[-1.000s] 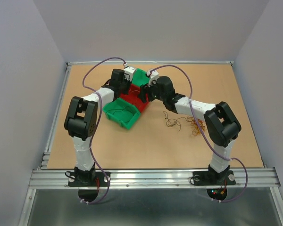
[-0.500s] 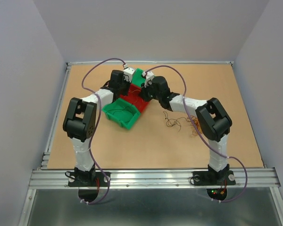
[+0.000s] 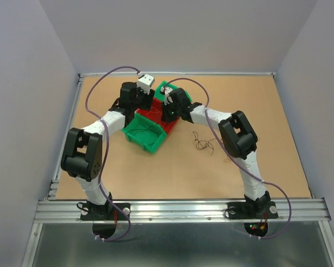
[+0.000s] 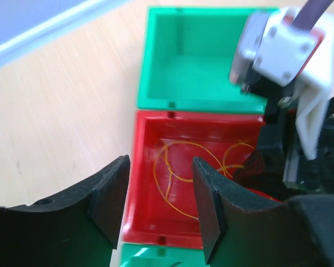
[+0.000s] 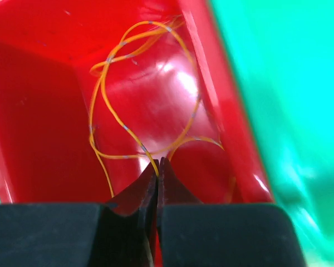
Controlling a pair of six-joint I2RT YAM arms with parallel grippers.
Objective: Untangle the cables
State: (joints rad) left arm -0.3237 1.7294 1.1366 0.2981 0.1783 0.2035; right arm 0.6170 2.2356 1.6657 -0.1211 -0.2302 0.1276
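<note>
An orange-yellow cable (image 5: pixel 103 83) lies looped on the floor of the red bin (image 5: pixel 44 111). My right gripper (image 5: pixel 157 162) reaches down into that bin and is shut on a strand of the cable at its fingertips. My left gripper (image 4: pixel 160 206) hovers open over the near-left rim of the red bin (image 4: pixel 138 144), nothing between its fingers; the cable (image 4: pixel 180 178) shows beyond them. From above, both grippers meet over the red bin (image 3: pixel 153 118), the left gripper (image 3: pixel 145 104) and the right gripper (image 3: pixel 168 111). A dark thin cable (image 3: pixel 203 143) lies loose on the table to the right.
A green bin (image 3: pixel 146 134) sits against the red bin's near side and another green bin (image 3: pixel 165 89) against its far side. The right arm's wrist camera (image 4: pixel 284 50) hangs close to my left gripper. Purple arm cables arch over both arms.
The right arm has swung left into the red bin and shut on the orange-yellow cable. The left gripper has opened and drawn back to the left.
</note>
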